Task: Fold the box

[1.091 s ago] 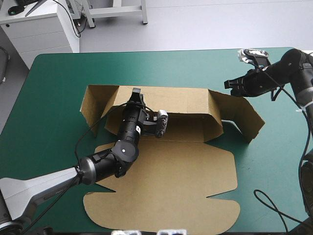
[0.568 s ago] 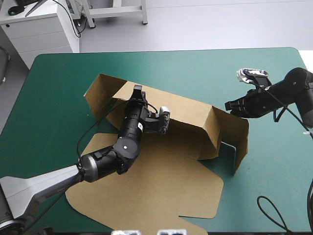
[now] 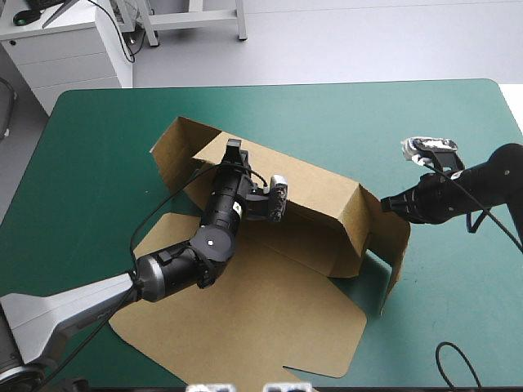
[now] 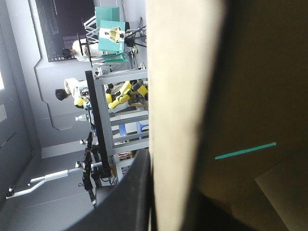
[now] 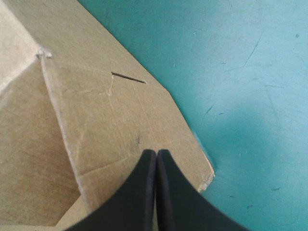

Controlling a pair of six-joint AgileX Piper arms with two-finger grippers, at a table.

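Left gripper (image 3: 234,150): fingers nearly closed, clamped over the top edge of the box's raised back wall (image 3: 315,186). In the wrist view the board edge ran up between them.

Right gripper (image 5: 156,156): fingers met in one point with nothing between them, the tip against the outside of the raised end flap (image 3: 398,245).

The box (image 3: 270,314) lay skewed across the middle of the teal-green cover (image 3: 368,106). Its back wall and right end stood up and the lid panel (image 3: 245,343) lay flat toward the near edge.

Nothing was inside the box; we saw only bare board.

Risks, as we judged them:
- With only one wall pinched, a pull could drag or turn the whole sheet instead of creasing it.
- The right tip only pushed, so the flap could slide off it and spring flat.
- The lid's corner sat near the table edge.
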